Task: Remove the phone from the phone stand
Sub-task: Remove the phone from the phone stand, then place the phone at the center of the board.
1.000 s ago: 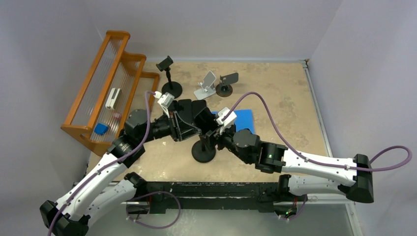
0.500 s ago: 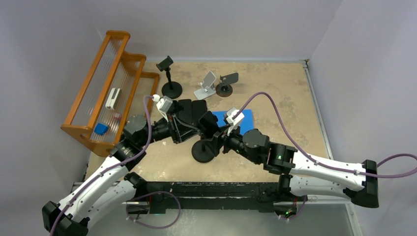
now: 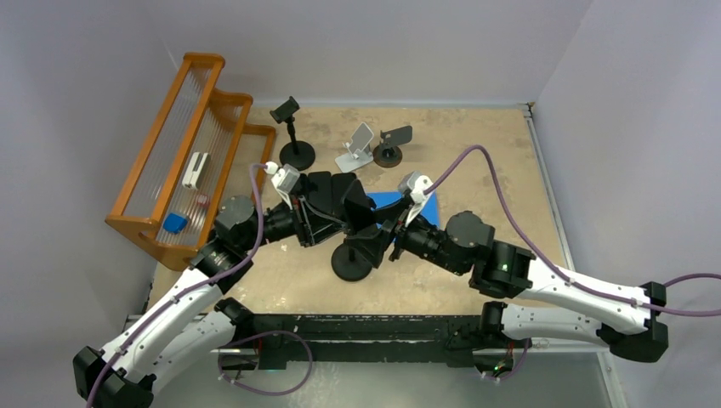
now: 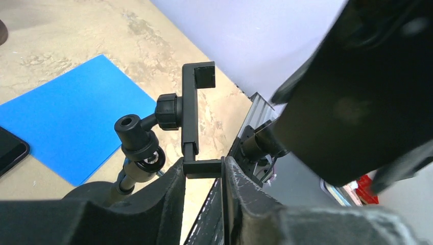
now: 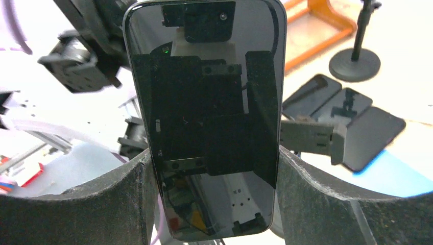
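The phone is black and glossy and stands upright between my right fingers. My right gripper is shut on its two long edges. In the top view the right gripper holds the phone just above the black phone stand. The stand's clamp shows in the left wrist view with nothing between its two jaws. My left gripper is shut on the clamp's lower arm. In the top view the left gripper is next to the phone. The clamp also shows behind the phone in the right wrist view.
A blue mat lies behind the stand, with several dark phones beside it. An orange rack stands at the left. A tall black stand, a white stand and a small black stand are at the back.
My right arm has moved up, with the phone in its grip. My left gripper has stayed on the stand's clamp.
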Controlling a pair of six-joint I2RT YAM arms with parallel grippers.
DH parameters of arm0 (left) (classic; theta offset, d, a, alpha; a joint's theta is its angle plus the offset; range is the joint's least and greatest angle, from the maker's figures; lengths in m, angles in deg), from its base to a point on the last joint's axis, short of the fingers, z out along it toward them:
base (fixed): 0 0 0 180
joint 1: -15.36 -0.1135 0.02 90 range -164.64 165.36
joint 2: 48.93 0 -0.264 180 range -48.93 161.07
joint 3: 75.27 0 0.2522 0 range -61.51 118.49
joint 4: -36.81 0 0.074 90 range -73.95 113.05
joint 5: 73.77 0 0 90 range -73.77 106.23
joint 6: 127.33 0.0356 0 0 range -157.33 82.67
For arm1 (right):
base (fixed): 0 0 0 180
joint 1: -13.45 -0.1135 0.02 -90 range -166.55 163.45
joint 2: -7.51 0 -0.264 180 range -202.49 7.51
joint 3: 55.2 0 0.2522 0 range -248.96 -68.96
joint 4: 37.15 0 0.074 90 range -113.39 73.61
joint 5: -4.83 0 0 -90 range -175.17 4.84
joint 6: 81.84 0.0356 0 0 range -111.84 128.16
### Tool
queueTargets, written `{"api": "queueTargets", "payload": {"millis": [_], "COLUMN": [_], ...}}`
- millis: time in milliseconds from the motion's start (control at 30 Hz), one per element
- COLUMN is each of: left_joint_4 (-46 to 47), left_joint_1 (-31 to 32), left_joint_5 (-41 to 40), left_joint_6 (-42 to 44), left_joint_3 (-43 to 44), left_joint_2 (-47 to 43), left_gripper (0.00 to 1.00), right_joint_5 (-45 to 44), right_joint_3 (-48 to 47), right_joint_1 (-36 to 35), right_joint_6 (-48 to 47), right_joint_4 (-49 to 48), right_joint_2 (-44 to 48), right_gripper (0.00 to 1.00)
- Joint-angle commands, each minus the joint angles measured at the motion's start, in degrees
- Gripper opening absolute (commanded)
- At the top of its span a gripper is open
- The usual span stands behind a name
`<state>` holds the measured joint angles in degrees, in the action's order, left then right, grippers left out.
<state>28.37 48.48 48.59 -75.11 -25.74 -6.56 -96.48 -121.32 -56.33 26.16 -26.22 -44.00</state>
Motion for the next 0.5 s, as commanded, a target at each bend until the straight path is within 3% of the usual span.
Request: {"api": "queueTargets", "payload": {"millis": [0, 367, 467], "left_joint_4": [-3.6, -10.5, -12.1], "left_joint_1": [-0.4, -0.4, -0.4], "left_joint_5": [0.5, 0.7, 0.4], "left_joint_6": [1.6, 2.0, 2.5], "left_joint_3": [2.9, 6.7, 7.3], "left_joint_2": [-0.1, -2.1, -3.6], "left_gripper": [0.30, 0.58, 0.63], "right_joint_5": [-1.0, -20.3, -19.4], "right_joint_3": [-6.2, -10.6, -12.6], "right_joint_1": [0.1, 0.6, 6.3], "right_joint_6": [-0.8, 0.5, 1.2], "right_joint_4": [-4.1, -1.4, -1.3], "right_joint_2": [2.1, -1.6, -3.5], "right_gripper": [0.00, 0.00, 0.00]}}
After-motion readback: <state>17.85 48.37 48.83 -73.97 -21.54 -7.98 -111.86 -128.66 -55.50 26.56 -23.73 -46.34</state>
